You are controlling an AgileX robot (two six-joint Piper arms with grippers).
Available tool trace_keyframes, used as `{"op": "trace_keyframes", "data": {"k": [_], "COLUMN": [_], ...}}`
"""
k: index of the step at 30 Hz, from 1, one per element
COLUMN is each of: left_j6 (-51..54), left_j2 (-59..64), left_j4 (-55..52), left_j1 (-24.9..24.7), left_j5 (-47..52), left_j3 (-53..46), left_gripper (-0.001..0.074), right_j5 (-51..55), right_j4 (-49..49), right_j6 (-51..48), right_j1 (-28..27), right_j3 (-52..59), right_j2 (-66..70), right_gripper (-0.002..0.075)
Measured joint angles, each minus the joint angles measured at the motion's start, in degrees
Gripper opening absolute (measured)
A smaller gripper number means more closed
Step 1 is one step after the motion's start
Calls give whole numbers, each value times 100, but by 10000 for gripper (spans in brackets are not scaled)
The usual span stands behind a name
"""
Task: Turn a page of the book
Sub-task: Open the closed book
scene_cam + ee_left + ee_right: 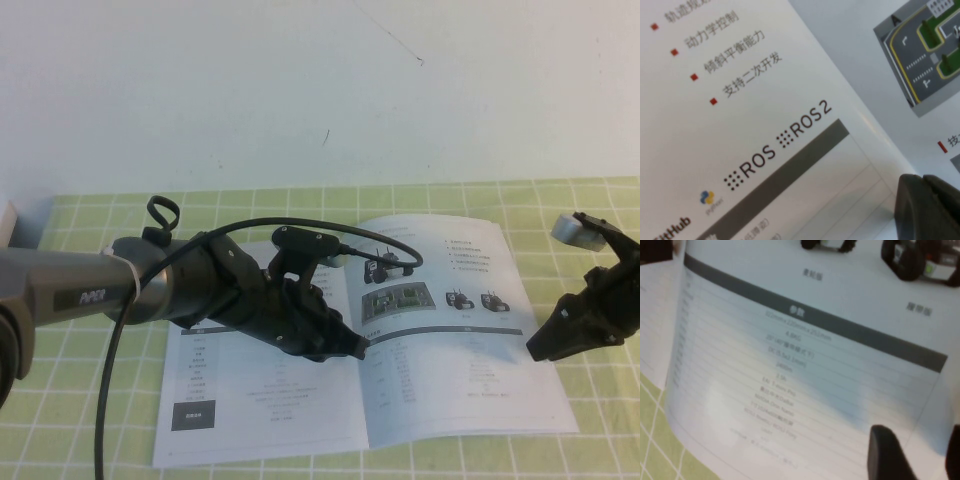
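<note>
The book lies open and flat on the green checked cloth. Its right page shows black wheeled-robot photos, a green board picture and text tables. My left gripper reaches across the left page, with its tip at the spine. In the left wrist view this gripper is shut and empty, just above the fold, with the green board picture beyond. My right gripper hovers at the right page's outer edge. In the right wrist view it is open above the page's table.
The green checked cloth covers the table around the book. A white wall rises behind. The left arm's black cable hangs over the book's left side. A strip of cloth shows beside the page edge.
</note>
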State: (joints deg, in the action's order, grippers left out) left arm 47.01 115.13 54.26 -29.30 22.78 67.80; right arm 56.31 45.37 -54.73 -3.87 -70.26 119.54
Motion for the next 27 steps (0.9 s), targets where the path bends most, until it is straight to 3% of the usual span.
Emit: {"op": "trace_keyframes", "data": {"k": [11, 17, 27], "left_j6": [0, 0, 0], "left_j2": [0, 0, 0], "left_j4": [11, 11, 11], "left_j1": [0, 0, 0], "left_j5": [0, 0, 0], "left_j3": [0, 0, 0], "left_gripper": [-4, -4, -4], "right_j5": [37, 37, -42], "right_j4": [-47, -428, -204], "right_j6": [169, 602, 654], "right_j1": [0, 0, 0], "right_j3": [0, 0, 0], "right_j2": [0, 0, 11], "right_gripper": [258, 210, 199]}}
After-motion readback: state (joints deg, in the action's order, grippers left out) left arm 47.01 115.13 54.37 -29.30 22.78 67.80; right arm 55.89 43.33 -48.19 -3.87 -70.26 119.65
